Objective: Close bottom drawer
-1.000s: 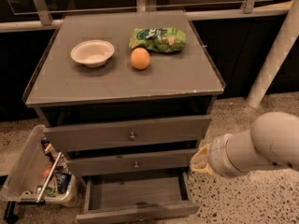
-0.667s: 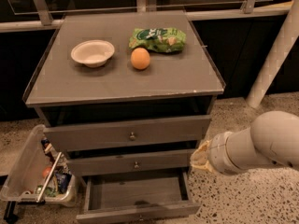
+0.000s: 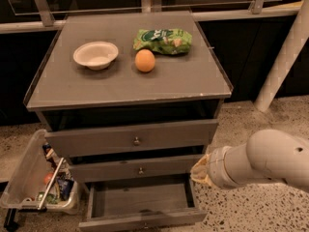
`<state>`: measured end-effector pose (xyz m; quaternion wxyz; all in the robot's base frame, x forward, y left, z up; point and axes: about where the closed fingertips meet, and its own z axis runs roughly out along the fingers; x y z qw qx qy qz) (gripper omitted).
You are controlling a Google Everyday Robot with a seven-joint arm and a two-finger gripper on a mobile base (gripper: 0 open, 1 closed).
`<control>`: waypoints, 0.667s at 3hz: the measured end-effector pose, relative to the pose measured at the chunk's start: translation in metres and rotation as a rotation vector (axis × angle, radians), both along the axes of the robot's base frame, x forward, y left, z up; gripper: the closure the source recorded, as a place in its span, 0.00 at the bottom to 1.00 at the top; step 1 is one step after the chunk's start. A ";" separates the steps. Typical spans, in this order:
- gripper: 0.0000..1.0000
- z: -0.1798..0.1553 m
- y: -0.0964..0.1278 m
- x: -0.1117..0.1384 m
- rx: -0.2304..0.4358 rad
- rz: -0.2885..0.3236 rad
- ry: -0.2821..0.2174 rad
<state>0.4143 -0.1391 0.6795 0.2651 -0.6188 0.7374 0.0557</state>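
bottom drawer (image 3: 116, 222) sitting pulled out, lowest of 3, tray showing | gripper (image 3: 200, 170) hovering just right of it, apart; closed | handling: stiff wood, likely sliding lightly; pushing flat on front near knob (image 3: 144, 224)

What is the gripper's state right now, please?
Gripper: closed; it is just right of the middle drawer front, above the right side of the open bottom drawer.
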 end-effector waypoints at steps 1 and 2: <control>1.00 -0.035 0.006 -0.004 0.024 0.021 -0.007; 1.00 -0.076 0.008 -0.008 0.052 0.037 -0.026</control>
